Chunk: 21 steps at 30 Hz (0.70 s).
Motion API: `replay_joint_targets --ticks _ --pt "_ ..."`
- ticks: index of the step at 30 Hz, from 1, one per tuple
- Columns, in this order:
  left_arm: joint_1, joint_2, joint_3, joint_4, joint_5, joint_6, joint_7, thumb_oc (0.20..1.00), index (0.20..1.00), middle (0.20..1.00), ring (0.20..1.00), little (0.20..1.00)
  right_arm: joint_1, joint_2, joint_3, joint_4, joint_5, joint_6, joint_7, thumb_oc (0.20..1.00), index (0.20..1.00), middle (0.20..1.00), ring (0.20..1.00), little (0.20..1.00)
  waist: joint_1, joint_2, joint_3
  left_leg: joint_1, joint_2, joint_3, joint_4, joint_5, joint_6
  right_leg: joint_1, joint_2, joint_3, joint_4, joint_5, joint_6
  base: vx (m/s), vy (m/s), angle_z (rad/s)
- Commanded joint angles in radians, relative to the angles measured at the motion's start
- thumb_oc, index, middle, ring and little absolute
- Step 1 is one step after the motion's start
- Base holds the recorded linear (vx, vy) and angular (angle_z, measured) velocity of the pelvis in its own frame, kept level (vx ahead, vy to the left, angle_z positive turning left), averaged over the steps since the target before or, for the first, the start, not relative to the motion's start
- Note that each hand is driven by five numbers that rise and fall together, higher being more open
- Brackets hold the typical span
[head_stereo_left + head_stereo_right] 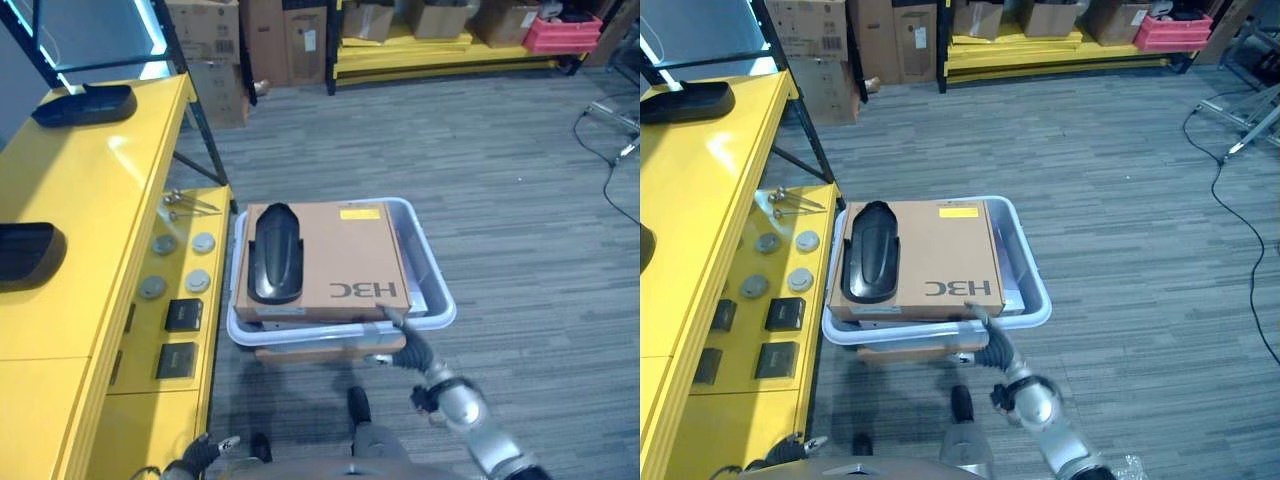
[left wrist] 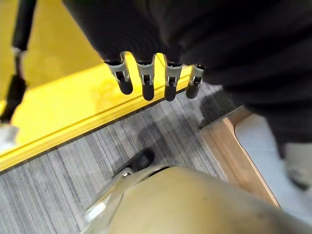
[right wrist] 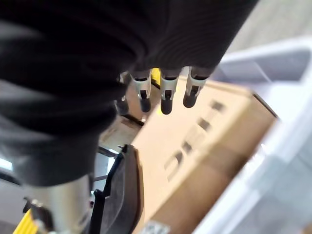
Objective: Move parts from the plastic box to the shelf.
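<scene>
A pale plastic box [image 1: 432, 262] sits on the grey carpet beside the yellow shelf [image 1: 90, 210]. A brown cardboard box [image 1: 340, 255] lies flat across its top. On the cardboard's left half rests a long black curved part [image 1: 273, 253]. My right hand [image 1: 408, 343] reaches to the cardboard's near right corner, fingers [image 3: 165, 97] straight and holding nothing. In the right wrist view the black part [image 3: 122, 190] lies past them. My left hand [image 1: 197, 453] hangs low by the shelf's front edge, its fingers [image 2: 146, 83] relaxed over the carpet.
Two more black parts [image 1: 85, 103] [image 1: 25, 255] lie on the shelf top. Its lower ledge holds round discs [image 1: 200, 243], black square pieces [image 1: 183, 315] and some screws [image 1: 185, 205]. Cardboard boxes [image 1: 215, 50] and a yellow rack [image 1: 450, 45] stand at the back.
</scene>
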Motion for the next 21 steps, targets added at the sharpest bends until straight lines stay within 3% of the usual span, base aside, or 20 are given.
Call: replay_joint_targets --ticks 1,8,10,14,21 --pt "-0.059 0.018 -0.015 -0.005 0.007 -0.017 0.001 1.000 1.000 1.000 1.000 1.000 -0.081 0.019 -0.021 -0.021 -0.038 -0.072 -0.040 1.000 1.000 1.000 1.000 1.000 0.013 -0.013 0.070 0.011 -0.027 -0.004 0.006 -0.101 0.073 0.037 0.012 -0.015 0.002 -0.142 0.050 0.00 0.033 0.10" --pt "-0.057 0.013 -0.054 -0.071 -0.040 -0.012 0.021 1.000 1.000 1.000 1.000 1.000 -0.231 0.076 -0.026 -0.027 -0.034 -0.042 -0.144 1.000 1.000 1.000 1.000 1.000 0.067 -0.034 0.113 -0.049 -0.032 -0.047 0.035 -0.101 0.083 0.006 0.010 -0.043 0.002 -0.131 0.046 -0.03 0.014 0.10" --pt "-0.079 0.022 -0.105 -0.122 -0.015 -0.017 0.081 1.000 1.000 1.000 1.000 1.000 -0.371 0.090 -0.020 0.056 -0.067 -0.012 -0.242 1.000 1.000 1.000 1.000 1.000 0.106 -0.047 0.152 -0.106 -0.032 -0.080 0.061 -0.098 0.084 -0.018 0.008 -0.067 0.002 -0.124 0.042 -0.12 -0.043 0.33" --pt "-0.111 0.045 -0.141 -0.186 -0.024 -0.023 0.101 1.000 1.000 1.000 1.000 1.000 -0.542 0.104 -0.001 0.187 -0.085 0.014 -0.325 1.000 1.000 1.000 1.000 1.000 0.146 -0.065 0.196 -0.189 -0.036 -0.117 0.108 -0.096 0.083 -0.054 0.004 -0.100 0.002 -0.109 0.039 -0.12 -0.045 0.39" --pt "-0.155 0.080 -0.194 -0.225 -0.042 -0.031 0.118 1.000 1.000 1.000 1.000 1.000 -0.813 0.085 0.047 0.433 -0.078 0.059 -0.404 1.000 1.000 1.000 1.000 1.000 0.222 -0.084 0.249 -0.304 -0.047 -0.173 0.157 -0.086 0.077 -0.103 -0.001 -0.151 0.002 -0.089 0.038 -0.06 -0.013 0.32"
